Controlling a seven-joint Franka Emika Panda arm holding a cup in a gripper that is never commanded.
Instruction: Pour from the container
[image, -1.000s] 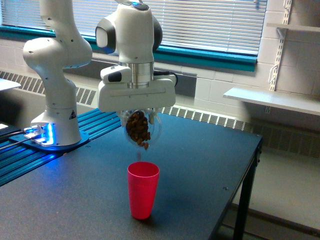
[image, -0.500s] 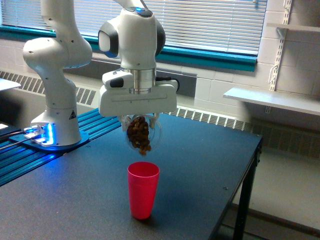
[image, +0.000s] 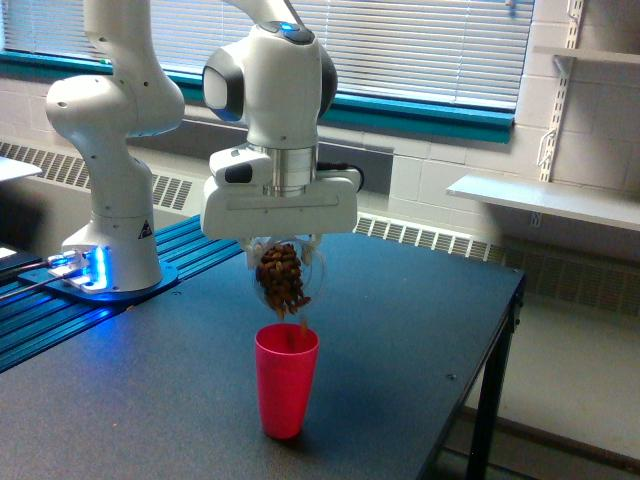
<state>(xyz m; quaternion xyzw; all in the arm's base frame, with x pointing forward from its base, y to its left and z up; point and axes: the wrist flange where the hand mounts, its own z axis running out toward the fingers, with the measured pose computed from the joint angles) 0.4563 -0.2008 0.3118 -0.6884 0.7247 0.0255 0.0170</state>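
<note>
The container (image: 287, 276) is a small clear cup, tipped mouth-down and full of brown pieces. My gripper (image: 283, 245) is shut on it under the white hand, and the hand hides the fingers. A few brown pieces are falling from the container's lower rim, just above a red cup (image: 286, 379). The red cup stands upright on the dark table (image: 400, 330), directly under the container.
The arm's white base (image: 110, 230) stands at the exterior view's left on a blue-lit rail. The table's edge runs down the exterior view's right, with a leg (image: 487, 410) below it. A white shelf (image: 545, 200) is on the wall behind.
The gripper and container have shifted slightly right. The brown pieces have slid further down, and some now drop at the red cup's mouth.
</note>
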